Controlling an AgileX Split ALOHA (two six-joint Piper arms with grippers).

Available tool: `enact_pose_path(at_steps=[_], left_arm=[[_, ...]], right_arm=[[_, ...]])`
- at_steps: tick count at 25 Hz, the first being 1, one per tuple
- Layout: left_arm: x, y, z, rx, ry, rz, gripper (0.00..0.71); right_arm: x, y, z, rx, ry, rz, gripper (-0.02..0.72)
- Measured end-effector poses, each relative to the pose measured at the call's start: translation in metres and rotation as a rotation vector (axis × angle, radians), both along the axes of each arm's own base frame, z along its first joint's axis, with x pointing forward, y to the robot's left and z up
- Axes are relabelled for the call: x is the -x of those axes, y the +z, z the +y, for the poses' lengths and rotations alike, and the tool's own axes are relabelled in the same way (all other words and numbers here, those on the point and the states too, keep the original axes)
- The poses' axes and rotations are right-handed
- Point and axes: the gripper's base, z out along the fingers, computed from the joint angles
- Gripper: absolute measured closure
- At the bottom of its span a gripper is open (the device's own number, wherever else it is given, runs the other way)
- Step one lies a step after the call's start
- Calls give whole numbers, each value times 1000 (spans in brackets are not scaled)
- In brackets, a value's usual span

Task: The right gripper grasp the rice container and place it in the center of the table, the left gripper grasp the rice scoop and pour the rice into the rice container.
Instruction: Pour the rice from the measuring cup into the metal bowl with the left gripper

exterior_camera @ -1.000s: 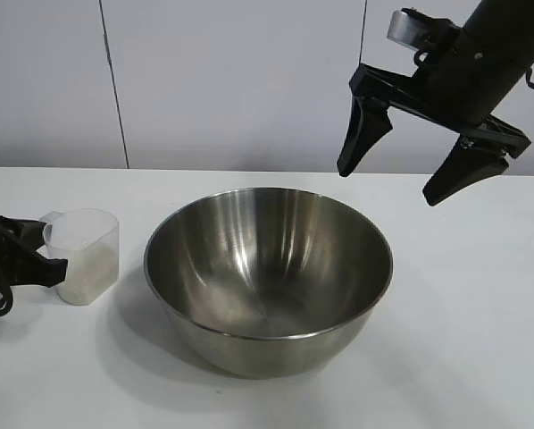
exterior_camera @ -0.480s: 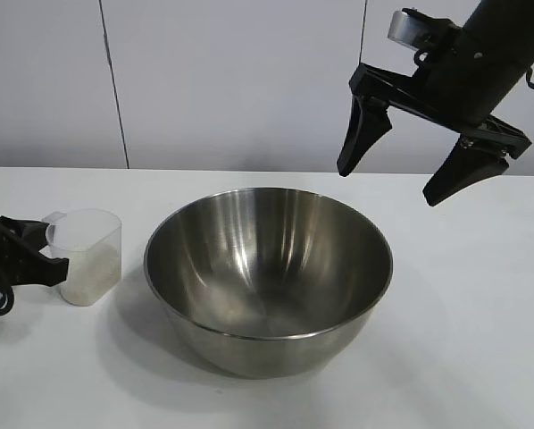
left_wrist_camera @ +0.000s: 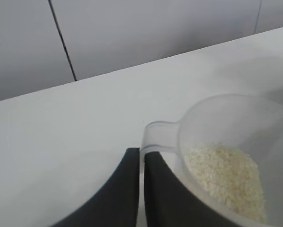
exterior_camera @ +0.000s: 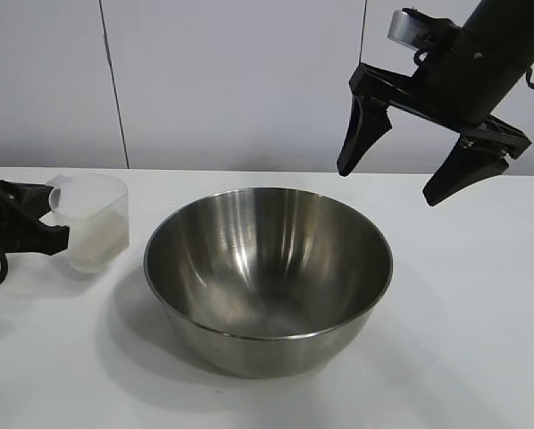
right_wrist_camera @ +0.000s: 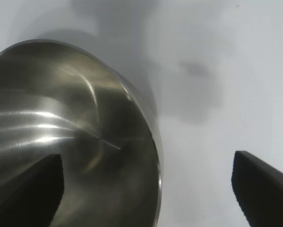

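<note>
Table: plain white top, filling the foreground and meeting a pale grey panelled wall with dark vertical seams.

Bowl: shiny steel, sitting upright at the table's centre, showing no rice inside.

Scoop: clear plastic, hanging just left of the bowl, apart from it, casting a shadow on the table below. Rice is lying in its bottom.

Left gripper: reaching in from the left edge, fingers clenched on the scoop's handle tab.

Right gripper: hanging high above the bowl's far right rim, pointing downward, fingers spread wide, gripping nothing.
</note>
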Motion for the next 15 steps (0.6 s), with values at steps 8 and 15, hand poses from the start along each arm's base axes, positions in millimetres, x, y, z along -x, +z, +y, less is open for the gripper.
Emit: enact_pose_path(at_steps=[8,15], left_arm=[[-15,41,-5,4,-29,-163,697],[-22,70,-13,-110,-122,-182,697]], right_arm=[[0,0,0,0,-2,-1,42],[-1,0,0,-1,-5,-7,42]])
